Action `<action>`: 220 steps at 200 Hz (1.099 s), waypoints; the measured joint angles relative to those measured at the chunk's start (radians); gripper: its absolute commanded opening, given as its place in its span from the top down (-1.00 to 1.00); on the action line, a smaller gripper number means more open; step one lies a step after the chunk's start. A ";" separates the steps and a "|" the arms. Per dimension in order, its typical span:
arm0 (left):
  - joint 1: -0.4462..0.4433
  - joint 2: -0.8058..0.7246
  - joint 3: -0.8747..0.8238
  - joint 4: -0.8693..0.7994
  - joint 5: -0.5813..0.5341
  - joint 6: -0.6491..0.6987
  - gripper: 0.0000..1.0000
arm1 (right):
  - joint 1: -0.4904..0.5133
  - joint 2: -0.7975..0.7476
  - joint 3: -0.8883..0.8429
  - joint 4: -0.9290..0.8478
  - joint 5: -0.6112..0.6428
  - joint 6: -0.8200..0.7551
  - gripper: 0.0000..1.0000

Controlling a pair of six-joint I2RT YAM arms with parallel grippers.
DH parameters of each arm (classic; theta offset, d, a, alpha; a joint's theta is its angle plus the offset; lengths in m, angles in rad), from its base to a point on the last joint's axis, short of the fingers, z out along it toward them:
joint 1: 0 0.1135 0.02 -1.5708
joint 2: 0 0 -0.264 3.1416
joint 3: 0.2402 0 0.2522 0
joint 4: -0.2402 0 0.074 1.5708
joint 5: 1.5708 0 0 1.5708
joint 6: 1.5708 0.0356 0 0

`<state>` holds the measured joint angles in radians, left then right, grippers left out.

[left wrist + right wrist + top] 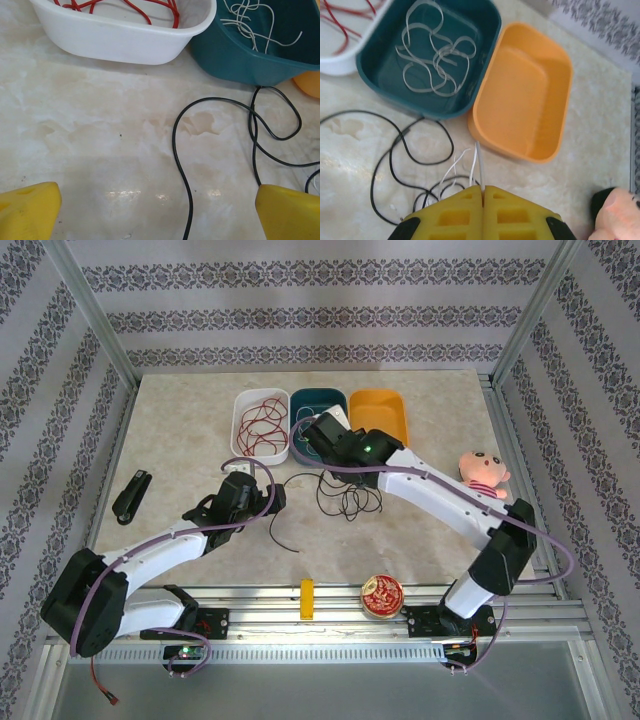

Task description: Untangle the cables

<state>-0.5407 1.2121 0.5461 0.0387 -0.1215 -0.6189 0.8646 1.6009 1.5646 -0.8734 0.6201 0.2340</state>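
Note:
Red cables [262, 423] lie in the white tray [243, 405], and white cables [436, 59] lie in the teal tray [487, 30]. The orange tray [525, 95] holds nothing. A loose black cable [345, 496] sprawls on the table in front of the trays. My right gripper [483, 189] hovers above it near the teal and orange trays, shut on a thin white cable [480, 162] whose end sticks up between the pads. My left gripper [160, 220] is open low over the table, its yellow fingers [27, 210] wide apart, with a strand of black cable [182, 165] running between them.
A black battery pack [131, 495] lies at the left of the table. A pink doll [484, 470] sits at the right edge. A red round tin [382, 596] and a yellow block [307, 598] rest on the front rail.

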 measured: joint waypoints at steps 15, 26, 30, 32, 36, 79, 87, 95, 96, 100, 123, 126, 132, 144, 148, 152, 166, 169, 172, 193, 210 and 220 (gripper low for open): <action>0.000 0.004 0.000 0.000 0.006 0.000 -0.99 | 0.008 -0.037 0.000 0.037 0.012 -0.026 1.00; 0.000 0.005 0.000 0.000 0.009 0.000 -0.99 | 0.009 -0.067 0.000 0.065 0.012 -0.041 1.00; 0.000 0.005 0.000 0.000 0.010 0.000 -0.99 | 0.009 -0.076 0.000 0.073 0.011 -0.045 1.00; 0.000 0.005 0.000 0.000 0.010 0.000 -0.99 | 0.010 -0.082 0.000 0.079 0.012 -0.050 1.00; 0.000 0.005 0.000 0.000 0.010 0.000 -0.99 | 0.010 -0.094 0.000 0.089 0.011 -0.053 1.00; 0.000 0.005 0.000 0.000 0.010 0.000 -0.99 | 0.010 -0.190 0.000 0.167 -0.008 -0.101 1.00; 0.000 0.005 0.000 0.000 0.010 0.000 -0.99 | 0.011 -0.201 0.000 0.177 -0.015 -0.109 1.00; 0.000 0.005 0.000 0.000 0.010 0.000 -0.99 | 0.010 -0.211 0.000 0.185 -0.024 -0.114 1.00; 0.000 0.005 0.000 0.000 0.010 0.000 -0.99 | 0.010 -0.212 0.000 0.186 -0.024 -0.115 1.00; 0.000 0.005 0.000 0.000 0.010 0.000 -0.99 | 0.010 -0.217 0.000 0.191 -0.028 -0.119 1.00; 0.000 0.008 0.000 0.000 0.010 0.000 -0.99 | 0.011 -0.237 0.000 0.209 -0.047 -0.137 1.00; 0.000 0.008 0.000 0.000 0.010 0.000 -0.99 | 0.011 -0.239 0.000 0.210 -0.050 -0.139 1.00; 0.000 0.009 0.000 0.000 0.011 0.000 -0.99 | 0.011 -0.243 0.003 0.212 -0.055 -0.143 1.00; 0.000 0.012 0.000 0.000 0.013 0.000 -0.99 | 0.011 -0.248 0.012 0.213 -0.061 -0.152 1.00; 0.000 0.012 0.000 0.000 0.014 0.000 -0.99 | 0.011 -0.250 0.016 0.214 -0.064 -0.156 1.00; 0.000 0.013 0.000 0.000 0.013 0.000 -0.99 | 0.011 -0.252 0.020 0.215 -0.066 -0.158 1.00; 0.000 0.014 0.000 0.000 0.014 0.000 -0.99 | 0.011 -0.259 0.034 0.221 -0.078 -0.166 1.00; 0.000 0.014 0.000 0.000 0.014 0.000 -0.99 | 0.011 -0.260 0.038 0.220 -0.080 -0.167 1.00; 0.000 0.014 0.000 0.000 0.014 0.000 -0.99 | 0.011 -0.262 0.042 0.221 -0.084 -0.171 1.00; 0.000 0.014 0.002 0.000 0.013 0.000 -0.99 | 0.022 -0.268 0.077 0.225 -0.095 -0.191 1.00; 0.000 0.014 0.004 0.000 0.013 0.000 -0.99 | 0.037 -0.278 0.099 0.236 -0.103 -0.206 1.00; 0.000 0.014 0.004 0.000 0.013 0.000 -0.99 | 0.045 -0.289 0.105 0.243 -0.113 -0.214 1.00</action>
<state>-0.5407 1.2263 0.5503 0.0391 -0.1081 -0.6189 0.9100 1.3117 1.6691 -0.6308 0.5068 0.0204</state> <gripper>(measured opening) 0.993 0.041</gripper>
